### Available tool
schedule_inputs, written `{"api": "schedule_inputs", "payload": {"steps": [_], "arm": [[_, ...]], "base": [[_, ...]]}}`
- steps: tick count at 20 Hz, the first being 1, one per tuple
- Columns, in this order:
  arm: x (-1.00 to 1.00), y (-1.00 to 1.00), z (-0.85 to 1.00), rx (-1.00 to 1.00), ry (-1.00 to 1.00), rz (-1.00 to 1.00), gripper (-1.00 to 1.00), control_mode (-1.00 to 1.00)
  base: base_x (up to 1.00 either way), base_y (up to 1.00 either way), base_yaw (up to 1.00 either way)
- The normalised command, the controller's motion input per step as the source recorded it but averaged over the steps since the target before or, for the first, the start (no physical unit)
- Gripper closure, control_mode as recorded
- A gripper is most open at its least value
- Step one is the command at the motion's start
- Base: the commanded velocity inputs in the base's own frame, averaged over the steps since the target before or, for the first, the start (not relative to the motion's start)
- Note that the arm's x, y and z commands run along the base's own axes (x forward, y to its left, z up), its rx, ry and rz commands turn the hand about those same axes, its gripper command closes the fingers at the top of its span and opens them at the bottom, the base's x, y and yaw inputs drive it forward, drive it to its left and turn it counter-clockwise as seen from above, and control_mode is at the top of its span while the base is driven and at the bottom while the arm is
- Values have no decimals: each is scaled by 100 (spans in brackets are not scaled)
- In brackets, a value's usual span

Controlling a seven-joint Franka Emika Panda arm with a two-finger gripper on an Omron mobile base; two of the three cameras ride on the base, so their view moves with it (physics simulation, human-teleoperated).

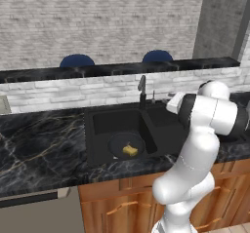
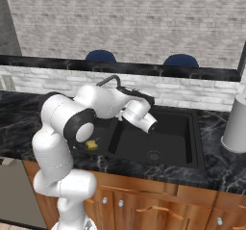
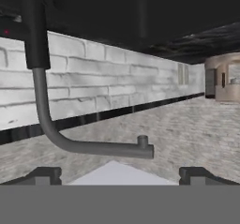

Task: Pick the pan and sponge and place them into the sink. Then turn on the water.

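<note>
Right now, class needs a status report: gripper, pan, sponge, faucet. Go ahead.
Gripper open, facing the faucet, holding nothing. Pan in the sink's left basin, sponge on it. No water running. Nothing in the way.

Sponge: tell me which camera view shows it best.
The left base view: the sponge lies in full sight on the pan in the sink's left basin. The right base view shows most of it beside the arm.
</note>
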Motion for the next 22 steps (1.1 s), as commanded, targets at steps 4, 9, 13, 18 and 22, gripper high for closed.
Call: {"api": "schedule_inputs", "payload": {"steps": [4, 9, 13, 18, 22], "arm": [[50, 0, -23, 6, 4, 0, -100, -100], [45, 0, -20, 6, 1, 0, -100, -100], [47, -2, -13, 7, 2, 0, -100, -100], [36, -1, -10, 3, 2, 0, -100, -100], [20, 0, -1, 0, 0, 1, -100, -100]], "base": [[0, 0, 0], [0, 0, 0], [0, 0, 0], [0, 0, 0], [0, 0, 0]]}}
